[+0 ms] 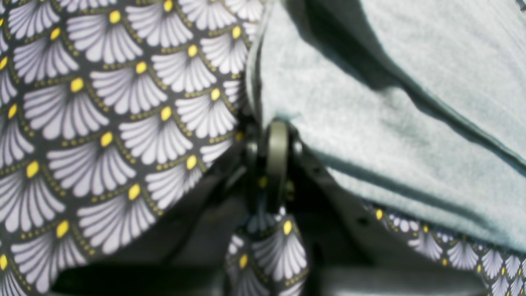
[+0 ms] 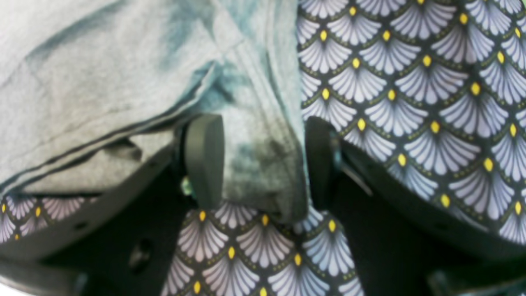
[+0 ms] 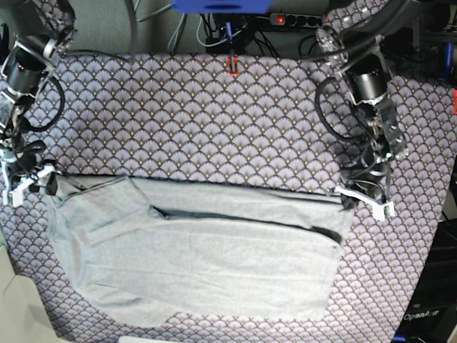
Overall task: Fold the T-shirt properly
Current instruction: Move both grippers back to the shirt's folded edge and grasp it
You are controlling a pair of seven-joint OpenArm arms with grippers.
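The light grey T-shirt [image 3: 200, 264] lies spread on the table, folded over along a dark crease across its upper part. My left gripper [image 3: 348, 194] sits at the shirt's upper right corner. In the left wrist view this gripper [image 1: 278, 127] is shut, pinching the edge of the T-shirt [image 1: 390, 102], and folds radiate from its tips. My right gripper [image 3: 44, 180] is at the shirt's upper left corner. In the right wrist view it [image 2: 263, 164] is open, and its fingers [image 2: 204, 156] straddle a bunched fold of the T-shirt [image 2: 102, 74] without closing on it.
A purple-white scallop-patterned cloth [image 3: 214, 114] covers the whole table under the shirt. Cables and a power strip [image 3: 285, 19] run behind the far edge, with a small red object [image 3: 233, 66] at the back middle. The table's edges lie near both arms.
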